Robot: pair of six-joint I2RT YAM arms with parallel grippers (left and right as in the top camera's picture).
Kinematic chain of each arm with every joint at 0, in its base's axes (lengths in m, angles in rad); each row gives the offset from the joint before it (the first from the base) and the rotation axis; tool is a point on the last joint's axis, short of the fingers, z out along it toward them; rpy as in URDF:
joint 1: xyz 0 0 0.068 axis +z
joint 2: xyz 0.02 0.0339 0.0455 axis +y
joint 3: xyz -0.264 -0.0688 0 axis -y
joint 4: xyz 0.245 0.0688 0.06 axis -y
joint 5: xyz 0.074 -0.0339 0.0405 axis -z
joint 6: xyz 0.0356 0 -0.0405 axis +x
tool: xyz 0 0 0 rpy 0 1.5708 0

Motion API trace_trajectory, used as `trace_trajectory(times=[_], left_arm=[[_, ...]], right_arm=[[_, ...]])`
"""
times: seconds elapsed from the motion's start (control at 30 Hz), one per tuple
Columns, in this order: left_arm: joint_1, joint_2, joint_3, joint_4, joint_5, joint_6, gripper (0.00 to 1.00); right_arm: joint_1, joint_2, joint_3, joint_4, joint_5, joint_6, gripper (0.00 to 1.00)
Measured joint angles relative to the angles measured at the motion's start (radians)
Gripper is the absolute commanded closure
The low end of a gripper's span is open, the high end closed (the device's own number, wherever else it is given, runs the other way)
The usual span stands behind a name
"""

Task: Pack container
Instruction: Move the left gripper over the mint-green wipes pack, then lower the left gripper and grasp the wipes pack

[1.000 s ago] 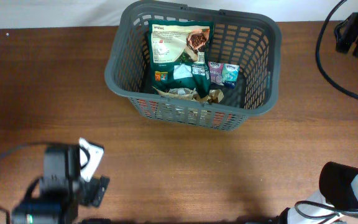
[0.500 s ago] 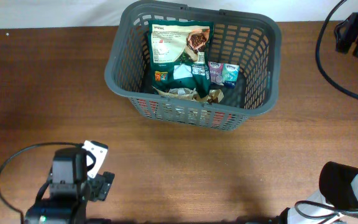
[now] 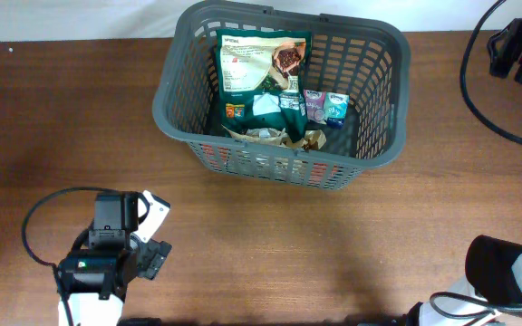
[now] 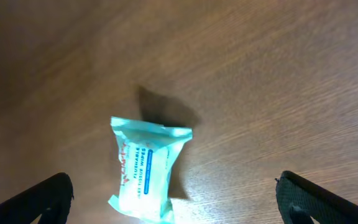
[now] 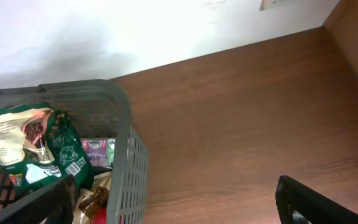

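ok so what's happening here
A two-arm robot is packing the grey basket, which already holds a green bag and some small packs. The left claw hovers open over a white and blue wipes pack on the table, not gripping it. The right claw is open and empty, away from the basket.

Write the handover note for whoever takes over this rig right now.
Left gripper: open and empty, above a wipes pack that lies on the table between the fingers, untouched.
Right gripper: open and empty, away from the basket.
Done: a green bag and a few small packs are in the basket.
Left: grasp the wipes pack and place it in the basket. No other loose item shows on the table.
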Motion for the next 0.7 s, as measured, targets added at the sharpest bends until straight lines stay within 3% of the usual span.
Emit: trace_trajectory(times=[0.7], left_arm=[[0.316, 0.053, -0.106, 0.154, 0.001, 0.079, 0.00]], right_arm=[[0.000, 0.000, 0.000, 0.000, 0.025, -0.004, 0.01]])
